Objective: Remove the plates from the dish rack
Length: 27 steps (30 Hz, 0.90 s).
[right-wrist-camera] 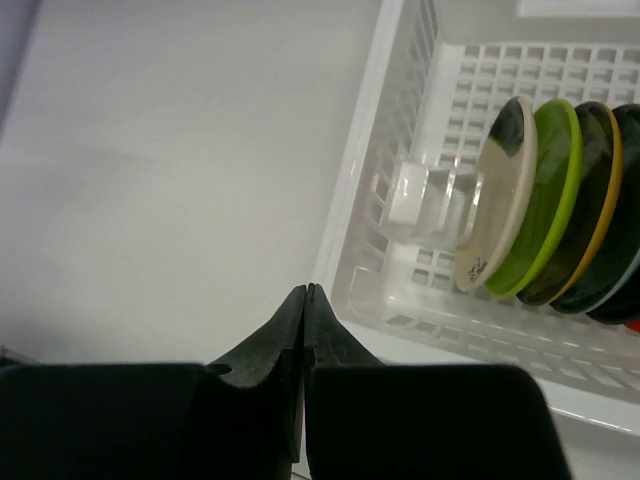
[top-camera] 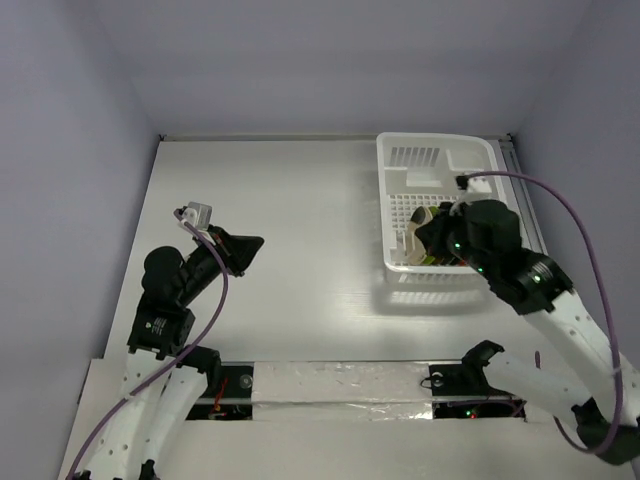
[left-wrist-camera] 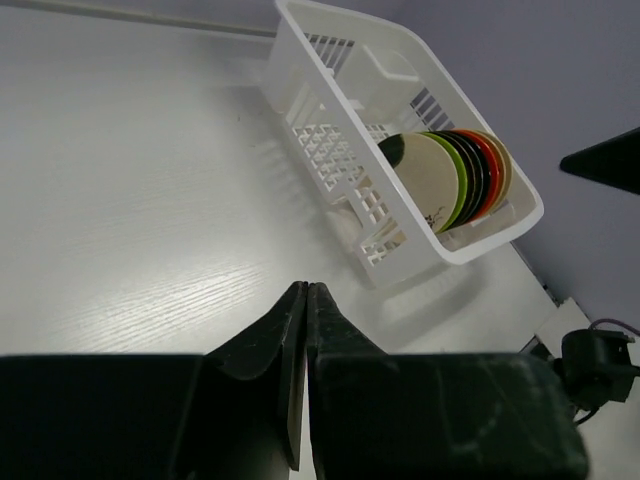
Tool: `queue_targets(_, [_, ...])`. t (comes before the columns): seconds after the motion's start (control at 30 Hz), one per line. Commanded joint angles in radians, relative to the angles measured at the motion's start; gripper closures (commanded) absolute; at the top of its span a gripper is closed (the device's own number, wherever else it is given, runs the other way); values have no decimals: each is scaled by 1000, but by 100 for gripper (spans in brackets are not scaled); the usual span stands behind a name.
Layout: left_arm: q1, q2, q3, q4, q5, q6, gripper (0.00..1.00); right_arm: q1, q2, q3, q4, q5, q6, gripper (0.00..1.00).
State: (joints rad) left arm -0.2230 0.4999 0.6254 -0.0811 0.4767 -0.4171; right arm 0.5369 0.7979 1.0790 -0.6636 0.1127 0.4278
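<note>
The white dish rack (top-camera: pixel 383 195) stands at the table's back right. Several plates (left-wrist-camera: pixel 440 175) stand on edge in a row at its near end: cream in front, then lime green, dark, orange and red. In the top view the plates (top-camera: pixel 422 222) are mostly hidden under my right arm. My right gripper (right-wrist-camera: pixel 305 288) is shut and empty, hovering by the rack's rim (right-wrist-camera: pixel 365 170), left of the cream plate (right-wrist-camera: pixel 500 200). My left gripper (top-camera: pixel 255 242) is shut and empty above the table's left half, far from the rack (left-wrist-camera: pixel 300 60), its tips (left-wrist-camera: pixel 305 286) pressed together.
A small inner compartment (top-camera: pixel 470 160) sits at the rack's far end. A clear plastic divider (right-wrist-camera: pixel 415 195) stands in front of the cream plate. Pale walls close in the table at the back and both sides. A purple cable (top-camera: pixel 575 215) loops over the right arm.
</note>
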Motion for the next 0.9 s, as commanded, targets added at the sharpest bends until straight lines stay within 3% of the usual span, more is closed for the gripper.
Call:
queue_targets(0.0, [-3,5,-9,9,-33,-2,100,110,139,61,-33,333,35,97])
queue_targets(0.2, [-3,-11,-15,6,-59,-14,98,120,271,82,-74,528,39,62])
queue_targets(0.37, [-3,-8,-18,4,-58,-17,70,120,409,114,-119,640,55,60])
queue_targets(0.4, [-3,-9,-18,4,-58,-18,60,120,422,121,-117,648,58,59])
queue_targets(0.5, [-3,-15,-21,9,-52,-22,50,109,457,124,-87,648,40,59])
queue_targets(0.87, [-3,-21,-24,15,-38,-22,48,18,541,130,-28,640,-14,65])
